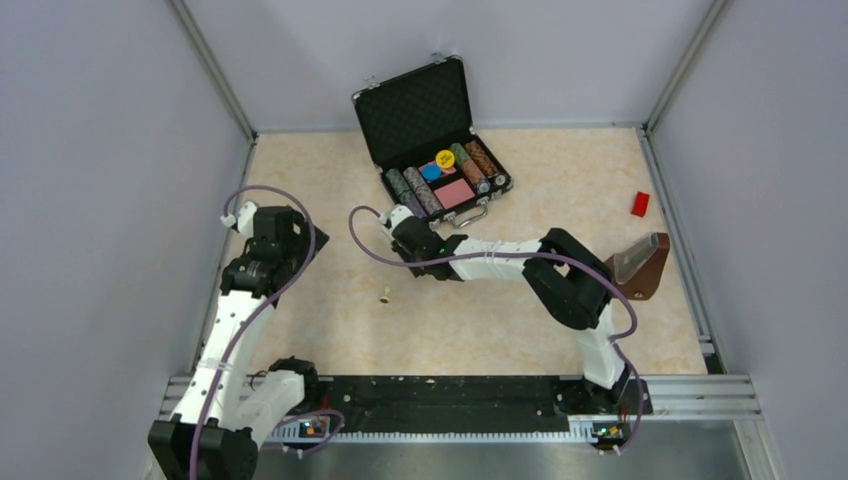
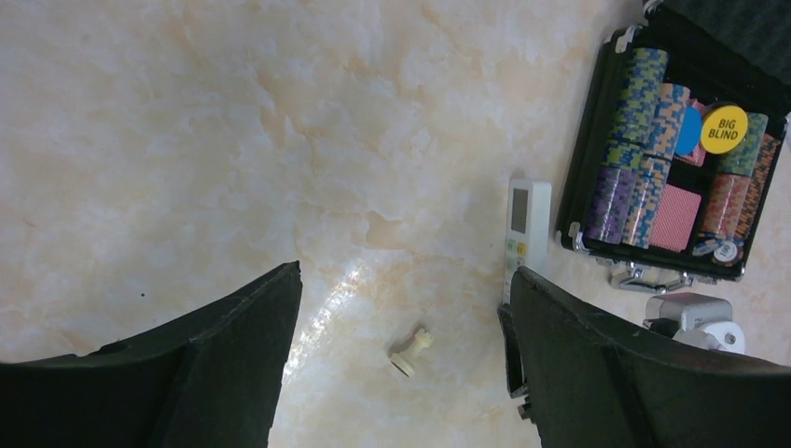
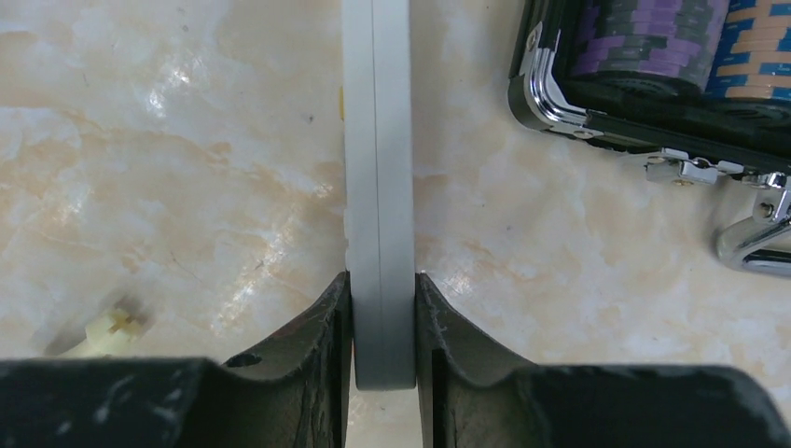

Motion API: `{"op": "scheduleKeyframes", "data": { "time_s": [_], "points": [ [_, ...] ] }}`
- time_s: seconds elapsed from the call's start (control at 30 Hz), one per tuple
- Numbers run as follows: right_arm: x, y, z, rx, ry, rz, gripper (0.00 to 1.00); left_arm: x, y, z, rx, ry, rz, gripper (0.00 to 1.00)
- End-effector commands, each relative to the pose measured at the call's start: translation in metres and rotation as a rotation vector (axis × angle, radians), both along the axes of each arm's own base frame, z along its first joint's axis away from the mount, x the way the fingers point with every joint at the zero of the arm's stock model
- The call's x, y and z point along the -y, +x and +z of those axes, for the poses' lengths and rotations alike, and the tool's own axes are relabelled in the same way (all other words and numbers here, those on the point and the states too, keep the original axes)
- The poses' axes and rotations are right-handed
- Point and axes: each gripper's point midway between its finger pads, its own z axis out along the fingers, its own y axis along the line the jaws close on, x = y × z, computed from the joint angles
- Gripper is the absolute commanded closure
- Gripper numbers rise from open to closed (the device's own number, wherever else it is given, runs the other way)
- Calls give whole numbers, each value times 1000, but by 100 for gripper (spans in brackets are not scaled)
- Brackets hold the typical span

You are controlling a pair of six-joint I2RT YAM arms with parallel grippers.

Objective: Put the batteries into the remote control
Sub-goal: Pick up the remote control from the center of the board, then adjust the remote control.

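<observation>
Beside black case (image 1: 415, 115): slim white plastic remote control (image 3: 378, 140) pinched by right gripper (image 3: 382, 291), left gripper (image 2: 406, 271) spread; grasp step underway, slot-up turn judged due.

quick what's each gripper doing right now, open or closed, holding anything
left gripper: open, holding nothing
right gripper: closed on the remote control

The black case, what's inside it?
The case holds rows of striped chips, a yellow BIG BLIND disc, a blue disc, a red patterned pack. Anything beneath them is covered.
</observation>
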Motion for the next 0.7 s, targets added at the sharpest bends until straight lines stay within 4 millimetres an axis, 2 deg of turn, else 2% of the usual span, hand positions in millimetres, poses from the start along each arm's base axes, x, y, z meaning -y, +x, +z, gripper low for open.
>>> {"op": "scheduleKeyframes", "data": {
  "time_s": [0.0,0.13,0.33,0.5,0.67],
  "points": [
    [-7,2,27,102,71,25,76,15,8,2,19,-58,-98,13],
    [4,-1,65,180,153,7,77,40,15,4,23,-136,-223,13],
    [17,-17,120,272,225,9,80,85,25,24,75,-310,-425,13],
    [5,-32,155,346,206,55,79,110,37,50,167,-437,-486,12],
    [-6,-39,169,398,149,85,79,124,43,65,223,-423,-503,11]
  ]
}}
